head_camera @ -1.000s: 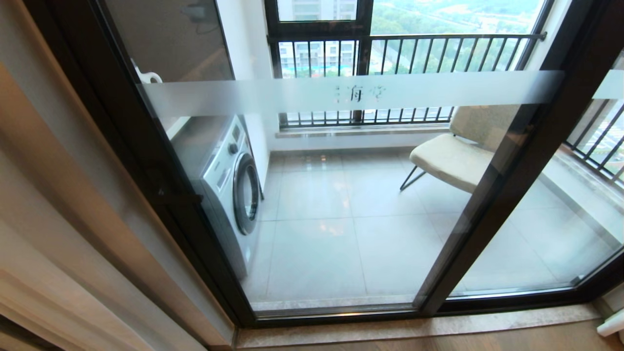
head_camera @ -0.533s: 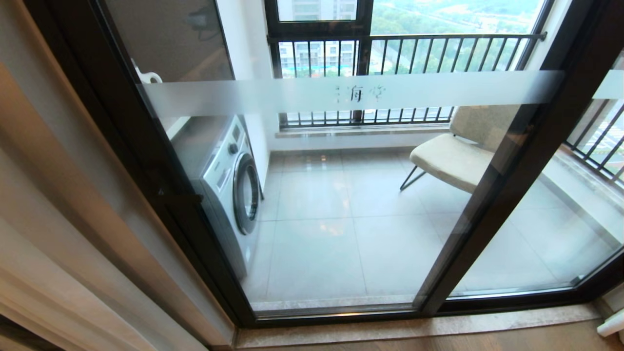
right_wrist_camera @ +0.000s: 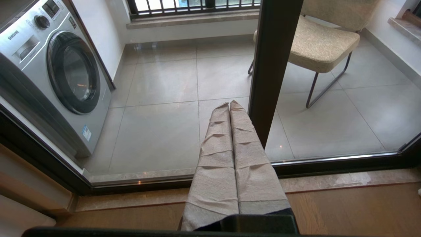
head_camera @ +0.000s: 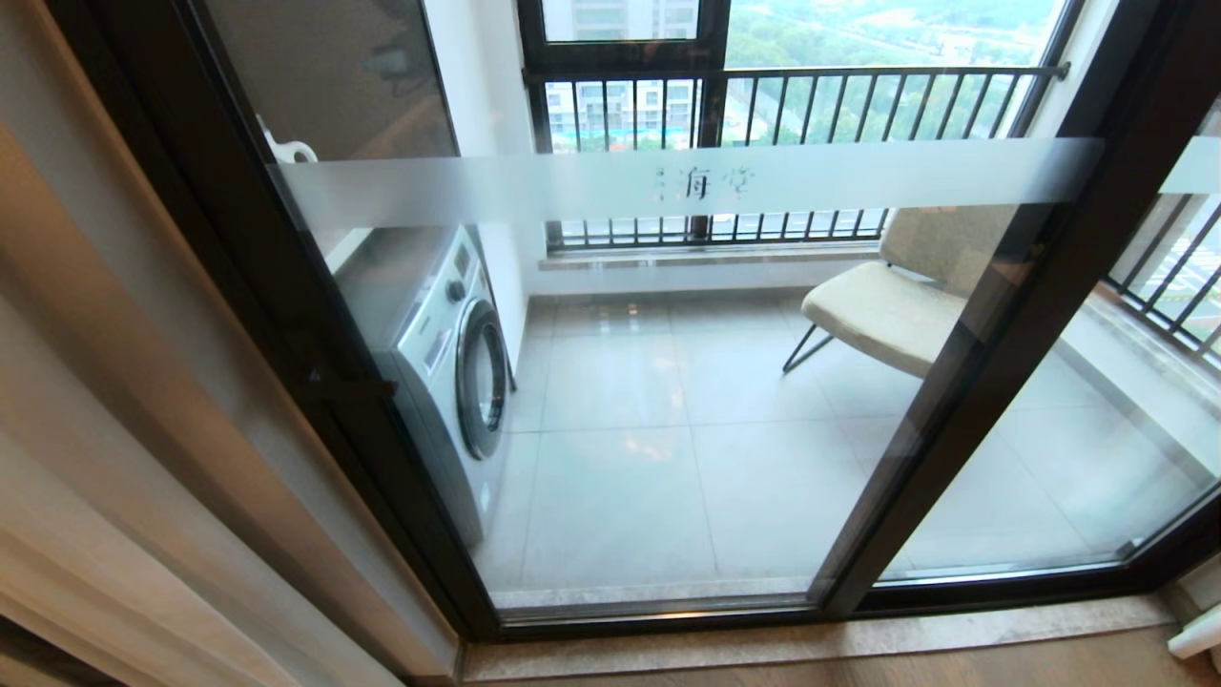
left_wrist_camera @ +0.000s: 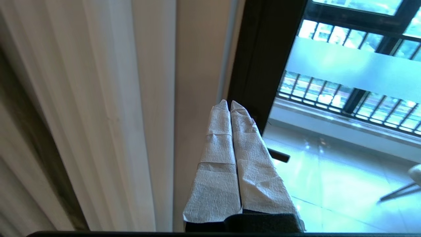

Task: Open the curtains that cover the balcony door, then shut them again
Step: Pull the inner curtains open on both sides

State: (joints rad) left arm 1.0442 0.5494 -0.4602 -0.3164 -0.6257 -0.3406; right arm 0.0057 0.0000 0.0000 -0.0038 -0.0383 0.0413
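Note:
The balcony door [head_camera: 668,181] fills the head view: glass panels in dark frames with a frosted band across them, uncovered. The curtains [left_wrist_camera: 82,115] hang gathered in pale pleats at the door's left side, beside a beige wall strip. My left gripper [left_wrist_camera: 229,102] is shut with nothing in it. Its tape-wrapped fingers point at the wall strip and the dark door frame [left_wrist_camera: 263,49], just right of the pleats. My right gripper [right_wrist_camera: 229,103] is shut and empty, low before the middle post [right_wrist_camera: 273,65]. Neither gripper shows in the head view.
Behind the glass stand a silver washing machine [head_camera: 458,363] on the left and a beige chair [head_camera: 887,315] on the right, with a dark railing [head_camera: 792,105] beyond. A stone threshold [right_wrist_camera: 329,181] and wood floor [right_wrist_camera: 355,210] lie before the door.
A faint reflection in the upper-left glass has slid downward, and the pale folds at the bottom-left edge have shifted slightly. The door and the view have stayed put.

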